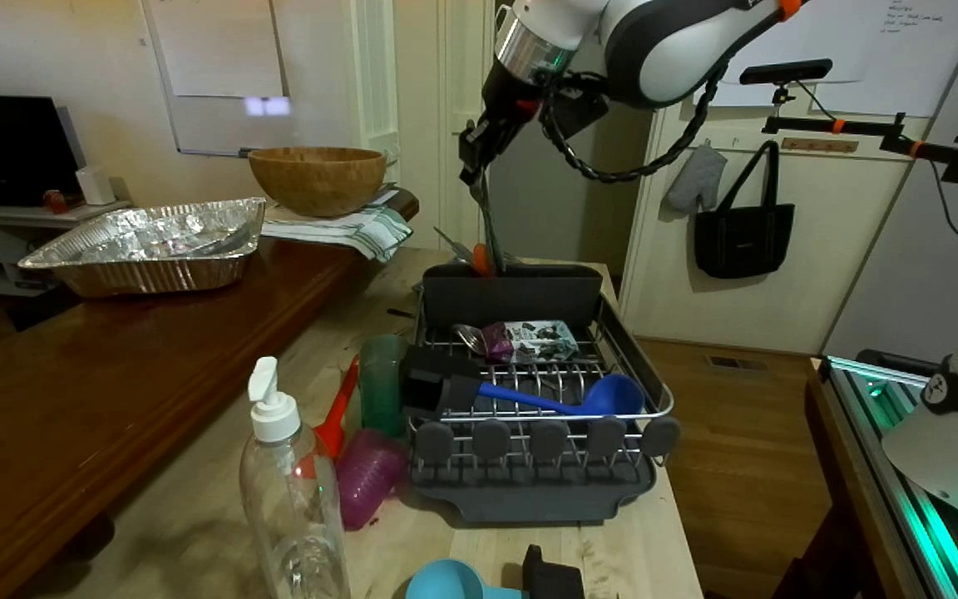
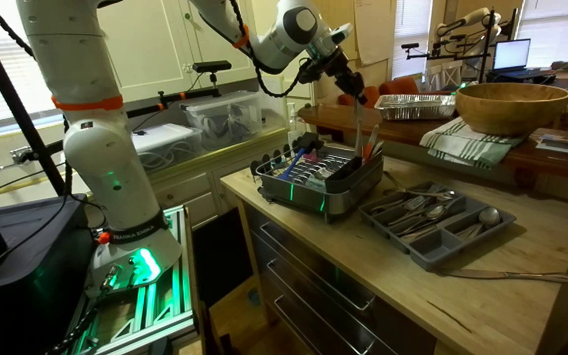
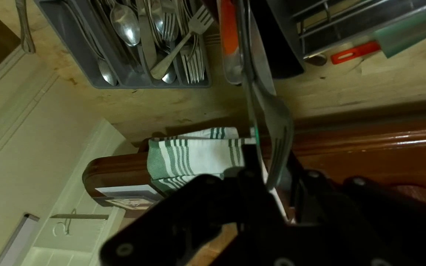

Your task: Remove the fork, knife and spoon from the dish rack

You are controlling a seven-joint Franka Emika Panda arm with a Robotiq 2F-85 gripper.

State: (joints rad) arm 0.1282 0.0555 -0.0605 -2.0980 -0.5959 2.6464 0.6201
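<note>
In an exterior view, the dish rack (image 1: 529, 503) stands on the surface (image 1: 629, 541), a ladle (image 1: 612, 396) across it, a bottle (image 1: 296, 507) before it to the left, a cup (image 1: 369, 481) between them. In an exterior view, a cutlery tray (image 2: 436, 245) sits right of the rack, a bowl (image 2: 514, 112) behind it. The pincer (image 1: 472, 176), above the rack, has a fork (image 3: 276, 111) between its fingers.

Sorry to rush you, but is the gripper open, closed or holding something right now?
Gripper: looks closed on the fork, which shows between the fingers in the wrist view; how firm the hold is cannot be told.
</note>
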